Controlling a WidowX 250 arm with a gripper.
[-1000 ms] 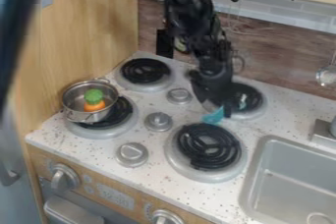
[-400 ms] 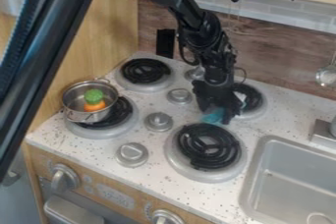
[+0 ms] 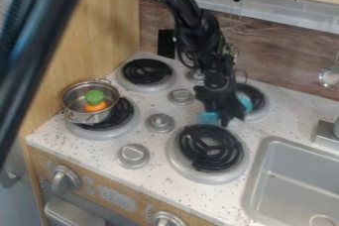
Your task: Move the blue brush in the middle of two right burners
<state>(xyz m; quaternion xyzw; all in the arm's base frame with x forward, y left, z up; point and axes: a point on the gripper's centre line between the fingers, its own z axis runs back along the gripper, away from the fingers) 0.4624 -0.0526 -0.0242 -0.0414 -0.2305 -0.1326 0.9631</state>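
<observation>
Brush (image 3: 209, 117), blue and square-ended, partly behind the black tool (image 3: 226, 116), grip unclear.

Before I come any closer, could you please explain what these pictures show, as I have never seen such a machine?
The black machine is a robot arm, and the part at its lower end is its gripper. Every picture comes from one fixed camera, looking down at a slant on a toy kitchen. The speckled counter has four burners with black coils, grey knobs among them, and a sink at the right of the picture. A metal pot with a green and orange toy inside sits on the near left burner. Blue parts of the brush show on both sides of the gripper, around the two right burners; I cannot tell whether it is held.
</observation>
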